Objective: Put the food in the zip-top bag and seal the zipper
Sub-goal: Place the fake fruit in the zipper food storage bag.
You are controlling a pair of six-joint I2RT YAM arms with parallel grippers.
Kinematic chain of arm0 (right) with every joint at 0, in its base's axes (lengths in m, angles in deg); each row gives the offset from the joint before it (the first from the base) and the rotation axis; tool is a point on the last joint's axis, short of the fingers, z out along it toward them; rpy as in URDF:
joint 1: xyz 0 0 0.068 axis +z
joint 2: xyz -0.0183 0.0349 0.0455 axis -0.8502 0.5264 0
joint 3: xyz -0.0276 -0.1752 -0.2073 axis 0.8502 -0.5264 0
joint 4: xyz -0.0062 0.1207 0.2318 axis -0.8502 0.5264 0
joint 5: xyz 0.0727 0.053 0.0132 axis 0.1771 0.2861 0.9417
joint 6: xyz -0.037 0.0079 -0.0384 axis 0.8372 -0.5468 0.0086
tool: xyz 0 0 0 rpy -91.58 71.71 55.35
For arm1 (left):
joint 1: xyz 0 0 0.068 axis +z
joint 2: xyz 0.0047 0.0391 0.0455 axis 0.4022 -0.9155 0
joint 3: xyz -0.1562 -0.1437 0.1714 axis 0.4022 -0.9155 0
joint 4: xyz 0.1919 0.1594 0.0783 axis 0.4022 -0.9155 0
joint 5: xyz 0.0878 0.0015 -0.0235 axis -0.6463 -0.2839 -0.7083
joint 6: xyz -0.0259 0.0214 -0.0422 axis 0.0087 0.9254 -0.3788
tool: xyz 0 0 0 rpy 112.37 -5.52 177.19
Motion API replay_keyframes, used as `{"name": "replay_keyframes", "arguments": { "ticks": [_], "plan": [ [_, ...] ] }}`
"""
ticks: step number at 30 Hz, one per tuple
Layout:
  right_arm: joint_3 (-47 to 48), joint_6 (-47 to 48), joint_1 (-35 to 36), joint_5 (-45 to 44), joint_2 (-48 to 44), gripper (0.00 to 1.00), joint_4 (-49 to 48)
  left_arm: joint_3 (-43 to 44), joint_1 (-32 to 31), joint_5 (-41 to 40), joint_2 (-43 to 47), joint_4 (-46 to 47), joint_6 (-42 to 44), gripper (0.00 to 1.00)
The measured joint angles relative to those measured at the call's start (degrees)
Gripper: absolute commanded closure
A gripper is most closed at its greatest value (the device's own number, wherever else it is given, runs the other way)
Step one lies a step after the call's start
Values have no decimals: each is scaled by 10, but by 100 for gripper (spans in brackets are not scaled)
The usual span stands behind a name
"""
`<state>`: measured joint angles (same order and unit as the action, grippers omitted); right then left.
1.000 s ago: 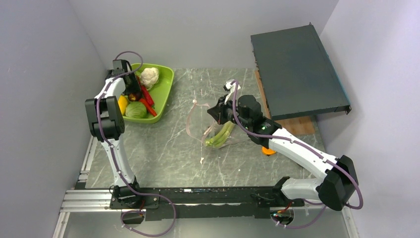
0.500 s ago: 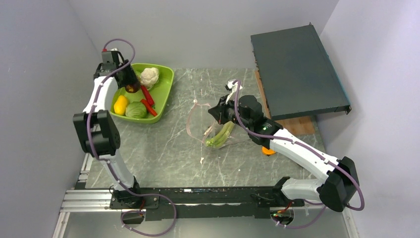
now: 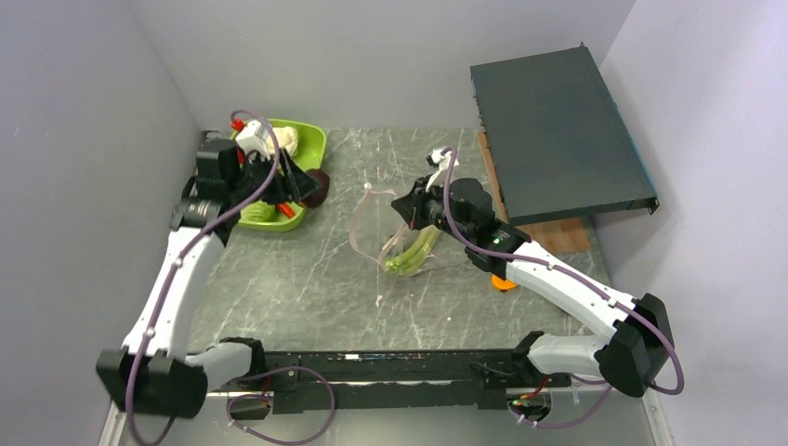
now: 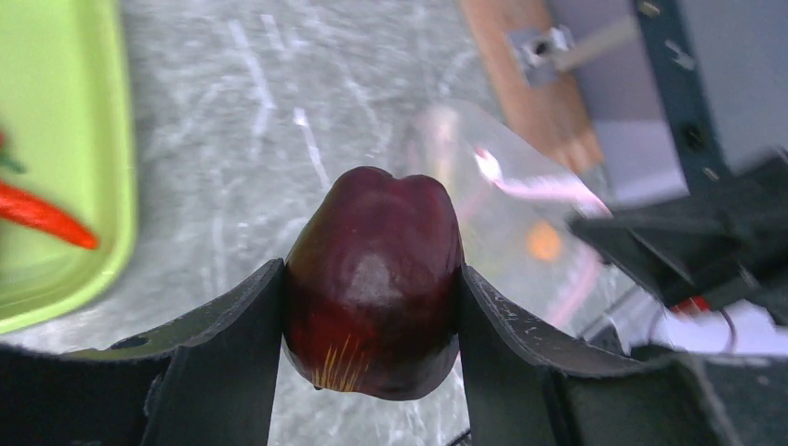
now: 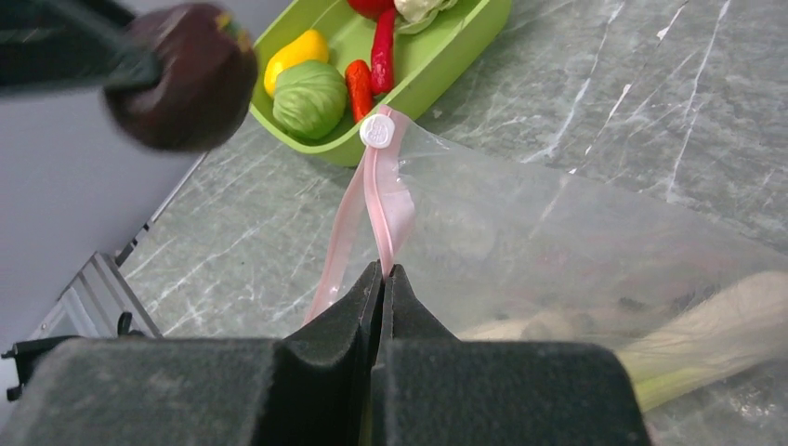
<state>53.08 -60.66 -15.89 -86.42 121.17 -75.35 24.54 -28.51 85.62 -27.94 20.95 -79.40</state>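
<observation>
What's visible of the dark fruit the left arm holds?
Dark maroon toy fruit, glossy and smooth like hard plastic, rounded, dimpled at one end, with yellow streaks near the other. The left fingers clamp its flanks, holding it off the table just past the rim of the green tray, on the bag side. Nothing else touches it.

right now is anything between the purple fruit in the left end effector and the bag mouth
Nothing visible does. The dark purple fruit in the left end effector hangs past the green tray; only bare table lies between it and the zip-top bag. The right end effector pinches the zipper at the mouth, which faces the fruit.
</observation>
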Motion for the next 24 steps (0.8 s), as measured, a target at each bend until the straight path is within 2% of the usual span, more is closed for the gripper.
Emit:
{"name": "replay_keyframes", "arguments": {
  "ticks": [5, 8, 16, 20, 24],
  "plan": [
    [-2, -12, 0, -8, -1, 100, -26, -93, -65, 59, 125, 48, -31, 94],
    [-2, -16, 0, -4, -1, 100, -40, -129, -110, 79, 143, 74, -60, 95],
    [-2, -17, 0, 21, -3, 100, -57, -119, -201, 75, 60, 96, -83, 95],
    [-6, -25, 0, 41, -11, 100, -67, -99, -216, 67, 23, 96, -88, 92],
    [-11, -31, 0, 66, -20, 100, -85, -82, -217, 55, 2, 93, -94, 85]
  ]
}}
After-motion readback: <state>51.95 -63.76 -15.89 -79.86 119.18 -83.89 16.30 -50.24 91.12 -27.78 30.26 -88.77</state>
